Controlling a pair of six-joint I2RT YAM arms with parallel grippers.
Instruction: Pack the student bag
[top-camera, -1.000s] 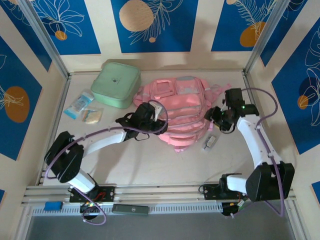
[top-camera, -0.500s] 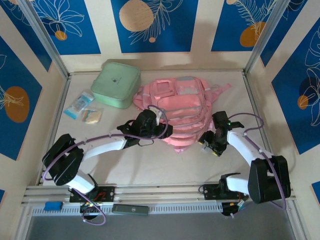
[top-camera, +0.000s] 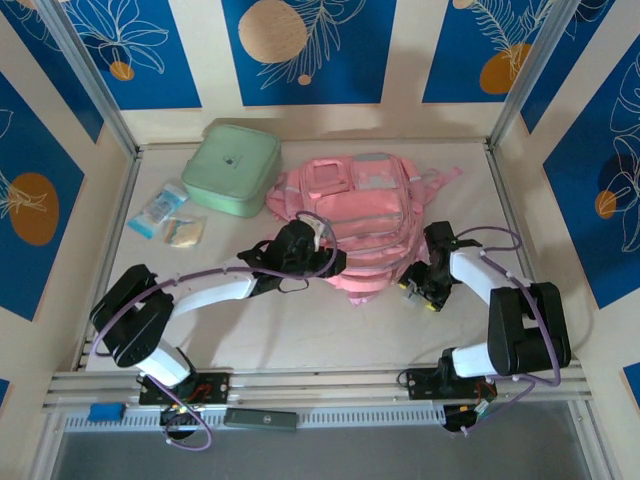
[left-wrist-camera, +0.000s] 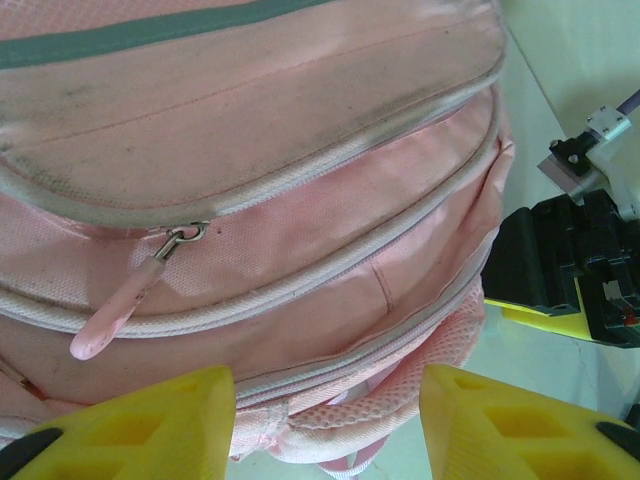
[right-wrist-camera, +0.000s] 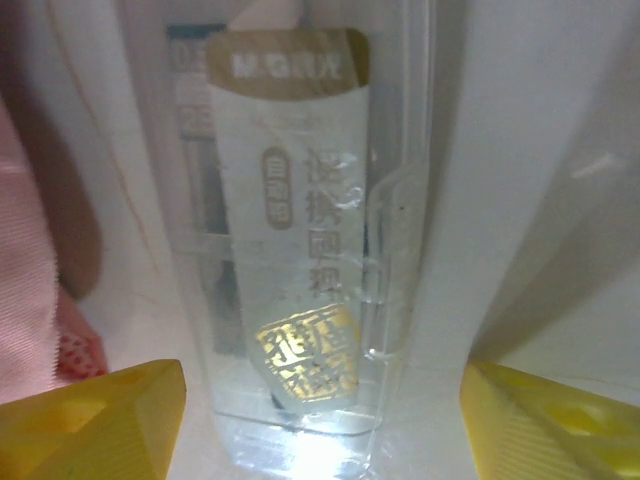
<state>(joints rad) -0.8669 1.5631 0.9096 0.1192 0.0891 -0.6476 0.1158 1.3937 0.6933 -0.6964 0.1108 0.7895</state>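
Observation:
The student bag (top-camera: 355, 215) lies flat mid-table, pink, its zips closed. My left gripper (top-camera: 335, 262) is at its near edge, open. In the left wrist view its yellow fingers (left-wrist-camera: 130, 425) straddle the bag's mesh-padded rim (left-wrist-camera: 400, 400) without touching it, and a pink zip pull (left-wrist-camera: 125, 300) hangs above. My right gripper (top-camera: 418, 290) is low on the table by the bag's near right corner. In the right wrist view it stands open (right-wrist-camera: 320, 400) on either side of a small clear plastic box (right-wrist-camera: 300, 270) with a gold-printed label, with gaps on both sides.
A mint green square zip case (top-camera: 232, 168) sits at the back left, touching the bag. A blue-and-white packet (top-camera: 158, 208) and a small beige packet (top-camera: 184, 232) lie left of it. Metal frame rails and patterned walls close in the table.
My right arm swung from the bag's right side toward the near edge and dropped over the clear box. My left gripper slid slightly right along the bag's near rim and opened wider.

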